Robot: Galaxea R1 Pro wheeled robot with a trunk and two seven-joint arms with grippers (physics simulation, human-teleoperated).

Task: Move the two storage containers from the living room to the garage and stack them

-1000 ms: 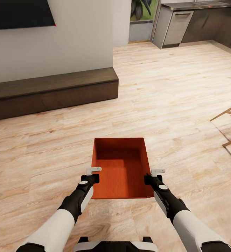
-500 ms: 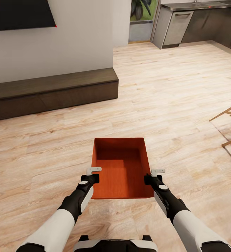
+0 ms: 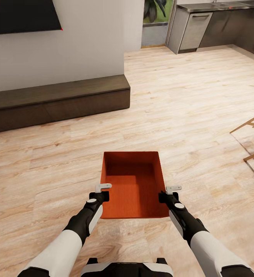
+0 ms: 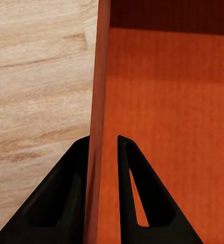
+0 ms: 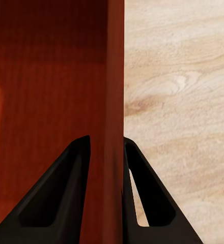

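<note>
Storage container (image 3: 132, 184) carried over light wood plank floor (image 3: 188, 107).
Left gripper (image 3: 102, 187) and right gripper (image 3: 173, 189) each clamp a side wall; dark low bench (image 3: 57, 100) stands against the white wall (image 3: 84, 38).

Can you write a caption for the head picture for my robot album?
Both grippers, left and right, carry an orange bin over the wood floor.
</note>
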